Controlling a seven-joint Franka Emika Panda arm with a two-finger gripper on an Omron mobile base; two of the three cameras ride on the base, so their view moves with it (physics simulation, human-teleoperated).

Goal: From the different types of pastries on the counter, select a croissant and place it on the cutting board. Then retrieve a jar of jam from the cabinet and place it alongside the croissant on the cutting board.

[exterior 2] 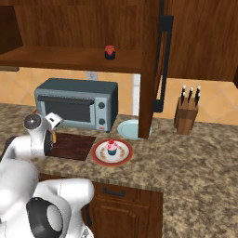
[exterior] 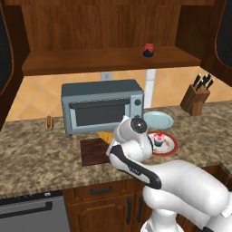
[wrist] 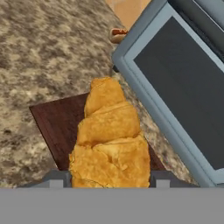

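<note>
The golden croissant (wrist: pixel 111 140) sits between my gripper (wrist: pixel 108 180) fingertips (wrist: pixel 56 178), which are shut on it. It hangs just above the dark brown cutting board (wrist: pixel 54 120), close to the toaster oven's door. In the left base view a yellow bit of the croissant (exterior: pixel 105 136) shows at the back edge of the cutting board (exterior: pixel 93 153), with my wrist covering the rest. The jar of jam (exterior: pixel 148 50) stands on the cabinet shelf (exterior: pixel 90 61). The pink-frosted cupcake (exterior: pixel 158 139) rests on a red plate (exterior: pixel 172 146). The hot-dog bun (exterior: pixel 49 122) lies left of the oven.
A grey toaster oven (exterior: pixel 102 106) stands right behind the board on the granite counter (exterior: pixel 41 154). A pale blue plate (exterior: pixel 159 120) lies to its right. A knife block (exterior: pixel 195 97) stands at the back right. An open cabinet door (exterior 2: pixel 151 69) hangs above the blue plate.
</note>
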